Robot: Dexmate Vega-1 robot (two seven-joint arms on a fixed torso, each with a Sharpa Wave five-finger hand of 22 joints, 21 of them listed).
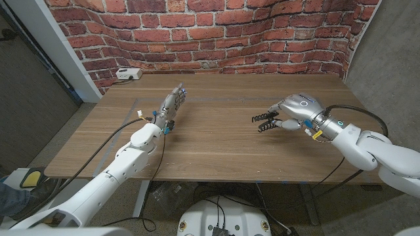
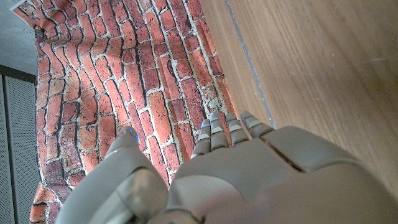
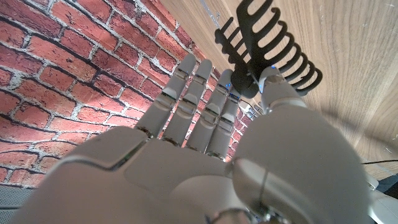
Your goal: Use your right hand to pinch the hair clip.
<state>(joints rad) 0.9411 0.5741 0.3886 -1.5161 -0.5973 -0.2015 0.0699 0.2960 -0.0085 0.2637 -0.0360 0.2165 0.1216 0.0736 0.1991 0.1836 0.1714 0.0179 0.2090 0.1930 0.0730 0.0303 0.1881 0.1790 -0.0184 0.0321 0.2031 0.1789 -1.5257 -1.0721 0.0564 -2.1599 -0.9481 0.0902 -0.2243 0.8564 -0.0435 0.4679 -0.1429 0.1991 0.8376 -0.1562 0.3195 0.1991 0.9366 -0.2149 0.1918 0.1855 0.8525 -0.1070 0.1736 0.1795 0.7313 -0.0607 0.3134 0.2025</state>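
The black claw hair clip (image 1: 264, 122) hangs well above the wooden table (image 1: 216, 151), right of centre, its toothed jaws spread apart. My right hand (image 1: 293, 111) pinches the clip's rear end between thumb and fingers. In the right wrist view the clip (image 3: 267, 46) sticks out beyond my fingertips (image 3: 227, 87), teeth fanned open over the wood. My left hand (image 1: 170, 107) hovers above the left half of the table, fingers straight and apart, holding nothing; the left wrist view shows its back (image 2: 249, 174) against the brick wall.
A small white box (image 1: 128, 75) with a cable sits at the table's far left corner. A brick-pattern backdrop (image 1: 210, 33) runs behind the table. Bare wood lies between the two hands.
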